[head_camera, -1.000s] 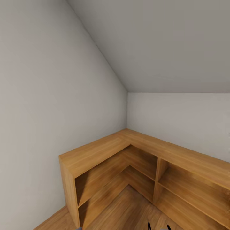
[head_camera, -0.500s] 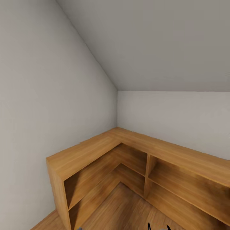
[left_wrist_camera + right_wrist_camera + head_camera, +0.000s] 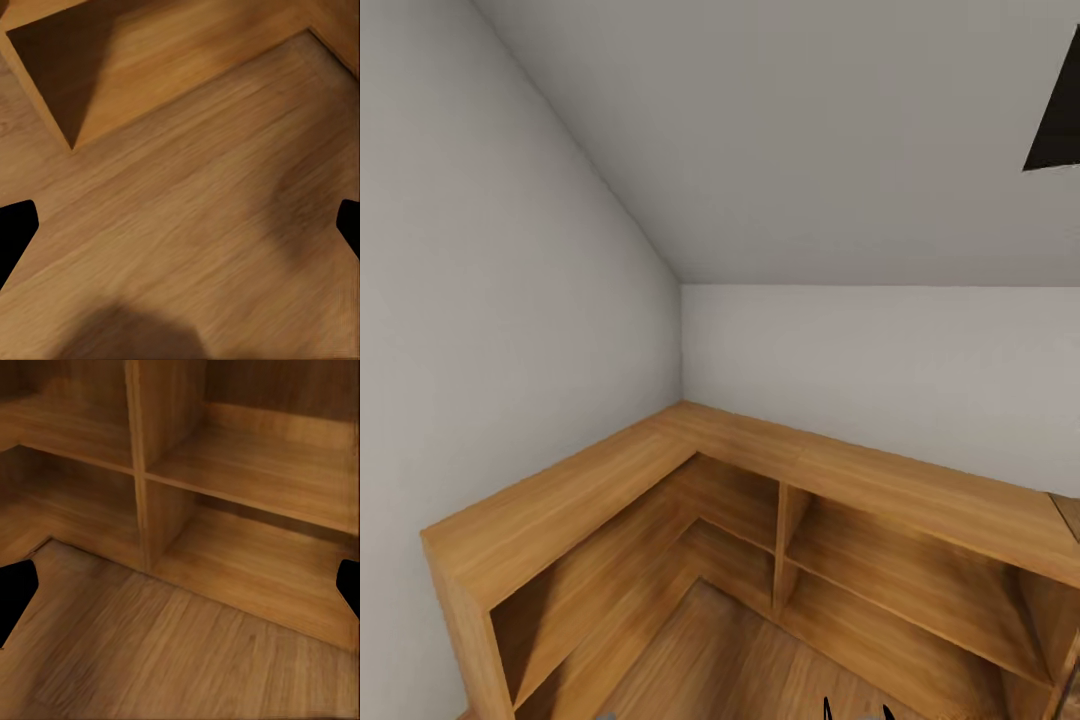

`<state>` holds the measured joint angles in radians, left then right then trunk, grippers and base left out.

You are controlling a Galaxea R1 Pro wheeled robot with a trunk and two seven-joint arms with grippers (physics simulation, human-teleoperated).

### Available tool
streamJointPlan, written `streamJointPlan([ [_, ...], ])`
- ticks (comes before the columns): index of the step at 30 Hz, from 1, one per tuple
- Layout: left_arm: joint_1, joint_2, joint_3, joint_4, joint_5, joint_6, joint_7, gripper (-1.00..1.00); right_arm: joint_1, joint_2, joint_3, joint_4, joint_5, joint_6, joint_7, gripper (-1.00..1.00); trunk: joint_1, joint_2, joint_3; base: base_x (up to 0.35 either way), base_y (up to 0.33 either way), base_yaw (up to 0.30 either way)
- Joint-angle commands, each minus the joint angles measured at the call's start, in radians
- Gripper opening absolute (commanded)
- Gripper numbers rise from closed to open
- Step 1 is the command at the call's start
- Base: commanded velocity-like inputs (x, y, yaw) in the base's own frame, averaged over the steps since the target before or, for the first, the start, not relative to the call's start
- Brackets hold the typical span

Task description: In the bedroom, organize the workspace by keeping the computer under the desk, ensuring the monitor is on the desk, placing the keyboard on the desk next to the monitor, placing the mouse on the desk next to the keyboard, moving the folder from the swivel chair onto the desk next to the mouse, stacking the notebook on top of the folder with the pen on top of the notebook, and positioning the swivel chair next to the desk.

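Observation:
I face a corner of the bedroom (image 3: 560, 250), with white walls under a sloped white ceiling. The desk, the swivel chair, the computer and the other task things are out of view. My left gripper (image 3: 180, 225) is open over the wood floor (image 3: 195, 225), its black fingertips (image 3: 13, 232) far apart with nothing between them. My right gripper (image 3: 180, 585) is open too, facing the low shelf's compartments (image 3: 247, 472) just above the floor. Two dark finger ends (image 3: 826, 709) peek in at the lower edge of the head view.
A low L-shaped light-wood shelf unit (image 3: 760, 455) wraps the corner ahead, with open compartments and an upright divider (image 3: 788, 545). A dark skylight frame (image 3: 1057, 110) cuts into the ceiling at the upper right. Wood floor (image 3: 740, 660) lies inside the L.
The head camera has turned right, so the shelf unit and wall corner slid left in the picture. The dark skylight frame has come into view at the upper right.

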<state>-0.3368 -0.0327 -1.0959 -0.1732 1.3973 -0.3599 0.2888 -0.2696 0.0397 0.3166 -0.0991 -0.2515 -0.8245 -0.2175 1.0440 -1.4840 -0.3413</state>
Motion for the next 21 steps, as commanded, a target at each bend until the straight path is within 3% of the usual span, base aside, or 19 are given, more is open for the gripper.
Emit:
streamJointPlan([
  [1,-0.001,0.001,-0.009,-0.002,0.005,-0.003,0.007,1.0,-0.001,0.0,0.009,0.001,-0.008,-0.002,-0.003,1.0,0.0,-0.001,-0.001,0.003,0.0,-0.297],
  [9,-0.001,0.001,-0.009,-0.002,0.005,-0.004,0.007,1.0,-0.001,0.0,0.009,0.001,-0.007,-0.003,-0.003,1.0,0.0,-0.001,-0.001,0.021,0.0,-0.299],
  [21,-0.001,0.0,-0.009,-0.002,0.005,-0.004,0.007,1.0,0.0,0.0,0.009,0.001,-0.008,-0.002,-0.003,1.0,0.0,-0.001,-0.001,0.303,0.0,-0.3],
])
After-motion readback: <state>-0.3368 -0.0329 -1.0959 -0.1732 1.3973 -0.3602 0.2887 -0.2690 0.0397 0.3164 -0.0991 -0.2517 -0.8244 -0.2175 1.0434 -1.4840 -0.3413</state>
